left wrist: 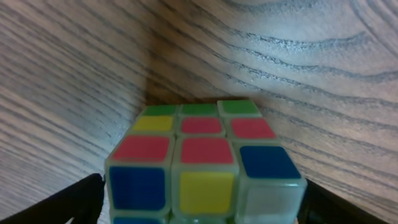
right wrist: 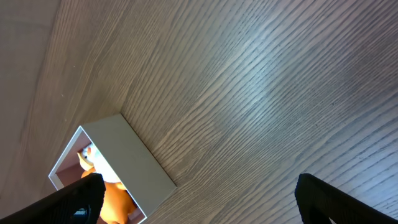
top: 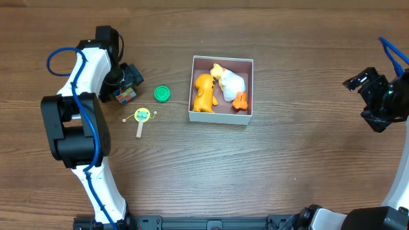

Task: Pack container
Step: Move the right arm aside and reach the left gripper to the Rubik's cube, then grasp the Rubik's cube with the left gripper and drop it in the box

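The container [top: 218, 117], a white-walled box with a pinkish-brown inside, stands mid-table and holds an orange dog toy [top: 204, 93], a white duck toy [top: 232, 81] and a small orange piece [top: 240, 100]. My left gripper [top: 126, 85] is at the left, with its fingers open around a colour-tiled puzzle cube [top: 126, 95]. In the left wrist view the cube [left wrist: 202, 158] fills the space between the jaws [left wrist: 204, 208]. My right gripper [top: 365, 101] is open and empty at the far right. In the right wrist view [right wrist: 199, 199] the container [right wrist: 134, 158] lies at the lower left.
A green round cap [top: 162, 94] and a yellow smiley-face toy on a wooden stick [top: 141, 117] lie on the wooden table between the cube and the container. A blue cable loops over the left arm [top: 70, 89].
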`<state>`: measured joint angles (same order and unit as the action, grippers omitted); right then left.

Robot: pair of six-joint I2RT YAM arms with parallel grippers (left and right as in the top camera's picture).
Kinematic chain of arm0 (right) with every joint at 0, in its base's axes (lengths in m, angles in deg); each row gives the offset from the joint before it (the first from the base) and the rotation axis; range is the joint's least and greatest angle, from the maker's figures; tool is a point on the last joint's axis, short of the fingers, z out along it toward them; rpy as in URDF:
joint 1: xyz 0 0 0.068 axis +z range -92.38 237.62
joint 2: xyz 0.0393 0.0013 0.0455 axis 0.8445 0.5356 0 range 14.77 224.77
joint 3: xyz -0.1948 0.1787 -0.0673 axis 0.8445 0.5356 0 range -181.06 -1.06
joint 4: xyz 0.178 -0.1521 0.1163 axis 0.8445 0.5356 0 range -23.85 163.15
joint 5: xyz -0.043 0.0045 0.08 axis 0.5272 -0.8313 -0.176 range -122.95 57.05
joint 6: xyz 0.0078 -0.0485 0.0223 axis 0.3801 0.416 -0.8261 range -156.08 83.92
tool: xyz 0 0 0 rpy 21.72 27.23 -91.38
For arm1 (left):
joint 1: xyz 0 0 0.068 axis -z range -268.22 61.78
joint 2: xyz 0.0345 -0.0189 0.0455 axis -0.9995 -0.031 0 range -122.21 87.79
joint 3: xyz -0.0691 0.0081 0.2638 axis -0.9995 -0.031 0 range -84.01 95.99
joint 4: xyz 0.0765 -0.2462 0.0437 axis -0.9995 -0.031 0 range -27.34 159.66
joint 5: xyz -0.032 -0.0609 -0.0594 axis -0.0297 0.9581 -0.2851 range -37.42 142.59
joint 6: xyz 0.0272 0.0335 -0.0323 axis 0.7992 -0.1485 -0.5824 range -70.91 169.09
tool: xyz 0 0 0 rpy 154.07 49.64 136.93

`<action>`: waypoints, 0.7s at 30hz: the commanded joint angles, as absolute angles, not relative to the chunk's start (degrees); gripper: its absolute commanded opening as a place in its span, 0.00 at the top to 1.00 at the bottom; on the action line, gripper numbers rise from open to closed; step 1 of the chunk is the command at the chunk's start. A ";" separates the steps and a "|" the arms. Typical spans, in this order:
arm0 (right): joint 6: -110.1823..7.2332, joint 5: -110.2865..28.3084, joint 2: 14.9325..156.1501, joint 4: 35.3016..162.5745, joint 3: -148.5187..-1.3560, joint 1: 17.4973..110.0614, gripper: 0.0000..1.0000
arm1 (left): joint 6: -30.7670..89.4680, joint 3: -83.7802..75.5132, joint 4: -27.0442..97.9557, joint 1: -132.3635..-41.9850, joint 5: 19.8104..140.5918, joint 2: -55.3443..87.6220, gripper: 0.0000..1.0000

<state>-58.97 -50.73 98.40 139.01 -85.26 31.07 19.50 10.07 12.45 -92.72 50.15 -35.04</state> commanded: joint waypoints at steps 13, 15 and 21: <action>-59.28 -51.03 97.40 138.68 -86.10 30.92 0.00 | 29.14 11.52 12.23 -92.67 54.98 -35.10 0.51; -59.28 -51.05 97.40 138.68 -86.10 30.92 0.00 | 29.89 14.16 9.78 -92.65 59.11 -34.56 0.52; -59.28 -51.05 97.38 138.68 -86.10 30.92 0.00 | 36.16 33.74 -4.38 -87.08 65.34 -31.72 0.57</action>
